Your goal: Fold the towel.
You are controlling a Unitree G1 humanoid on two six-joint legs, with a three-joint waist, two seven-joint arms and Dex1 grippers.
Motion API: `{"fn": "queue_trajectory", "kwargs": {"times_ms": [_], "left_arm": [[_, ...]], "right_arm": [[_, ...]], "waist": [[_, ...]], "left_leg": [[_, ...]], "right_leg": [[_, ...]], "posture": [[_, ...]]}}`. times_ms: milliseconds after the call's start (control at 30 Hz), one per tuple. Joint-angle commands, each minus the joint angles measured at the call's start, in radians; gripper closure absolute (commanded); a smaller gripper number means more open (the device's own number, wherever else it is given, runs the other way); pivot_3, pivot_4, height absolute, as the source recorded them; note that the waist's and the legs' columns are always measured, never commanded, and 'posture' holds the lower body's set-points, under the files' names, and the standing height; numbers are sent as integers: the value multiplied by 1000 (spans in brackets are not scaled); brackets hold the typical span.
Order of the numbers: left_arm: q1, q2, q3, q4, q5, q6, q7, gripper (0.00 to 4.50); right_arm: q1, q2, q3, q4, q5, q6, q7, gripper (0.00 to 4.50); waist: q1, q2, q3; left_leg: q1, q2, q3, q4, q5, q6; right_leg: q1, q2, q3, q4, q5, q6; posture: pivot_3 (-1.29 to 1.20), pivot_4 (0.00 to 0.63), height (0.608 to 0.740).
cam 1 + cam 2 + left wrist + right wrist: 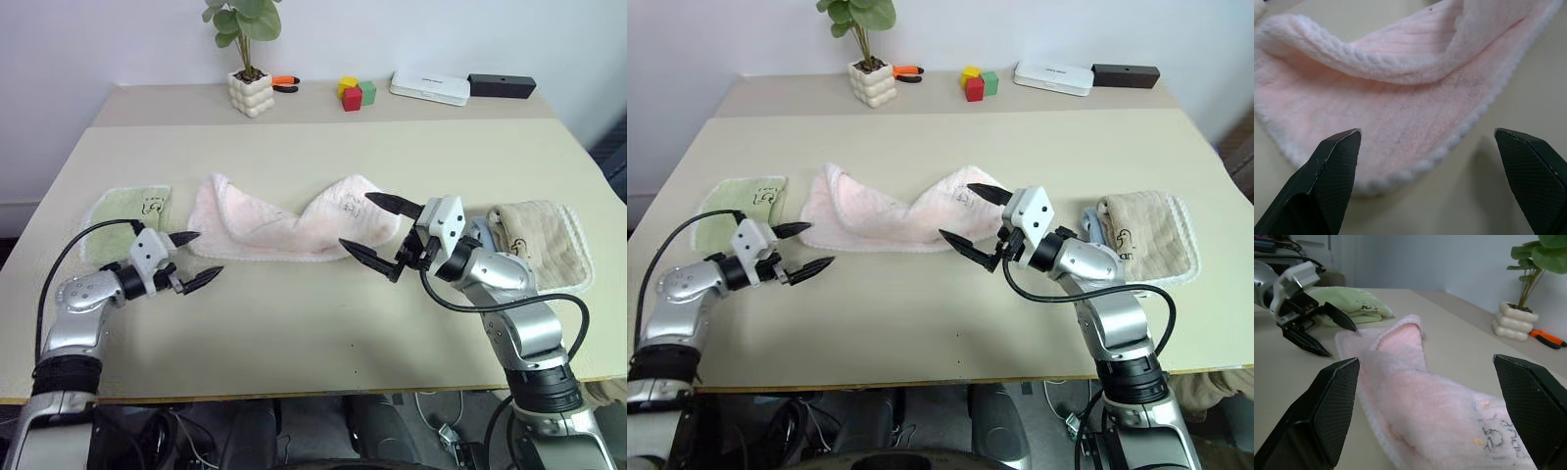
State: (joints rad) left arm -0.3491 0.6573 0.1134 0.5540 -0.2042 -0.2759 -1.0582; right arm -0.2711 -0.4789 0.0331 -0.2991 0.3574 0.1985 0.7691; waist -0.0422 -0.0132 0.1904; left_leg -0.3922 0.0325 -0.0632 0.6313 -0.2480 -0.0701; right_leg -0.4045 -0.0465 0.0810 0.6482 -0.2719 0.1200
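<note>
Here, both hands gape empty: left hand [196, 259] between green towel [125, 211] and pink towel [284, 227]; right hand [377, 230] over its end, beige towel [537, 243] behind.

Towel [284, 227] lies mid-table [313, 323], with a second folded towel [125, 212] just left of it and a third [537, 240] to its right. Left gripper [199, 258] sits off the towel's left end, right gripper [377, 230] over its right end — both in front of it. Along the back edge, left to right — potted plant [249, 86], pliers [285, 83], blocks [357, 93], two flat boxes [429, 87].
</note>
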Motion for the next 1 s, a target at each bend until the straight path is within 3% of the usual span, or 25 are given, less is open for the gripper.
{"fn": "queue_trajectory", "kwargs": {"times_ms": [33,267,467,767,1000], "left_arm": [[-46,2,-37,78,47,-34,-5,840],[-61,12,-53,40,2,34,-89,4454],[-55,17,19,7,-44,48,-36,4484],[6,20,58,-46,-84,55,-38,4484],[49,17,67,-105,-95,62,-15,4484]], "right_arm": [[19,2,-8,-66,-2,-4,-23,0],[29,-64,-32,-3,-103,-63,-48,0],[0,-216,65,200,-364,-264,-9,0],[-171,-186,157,481,-579,-497,-116,0],[-214,-195,231,597,-662,-596,-101,0]], "waist": [[1,0,0],[0,0,0],[-2,0,0],[-2,0,0],[-2,0,0]], "left_leg": [[0,0,0,0,0,0],[1,0,0,0,0,0],[1,0,0,0,0,0],[0,0,0,0,0,0],[0,0,0,0,0,0]], "right_leg": [[0,0,0,0,0,0],[0,0,0,1,0,0],[0,0,0,1,0,0],[0,0,0,1,0,0],[0,0,0,1,0,0]], "posture": [[0,150,740],[0,150,740],[0,150,740],[0,150,740],[0,150,740]]}}
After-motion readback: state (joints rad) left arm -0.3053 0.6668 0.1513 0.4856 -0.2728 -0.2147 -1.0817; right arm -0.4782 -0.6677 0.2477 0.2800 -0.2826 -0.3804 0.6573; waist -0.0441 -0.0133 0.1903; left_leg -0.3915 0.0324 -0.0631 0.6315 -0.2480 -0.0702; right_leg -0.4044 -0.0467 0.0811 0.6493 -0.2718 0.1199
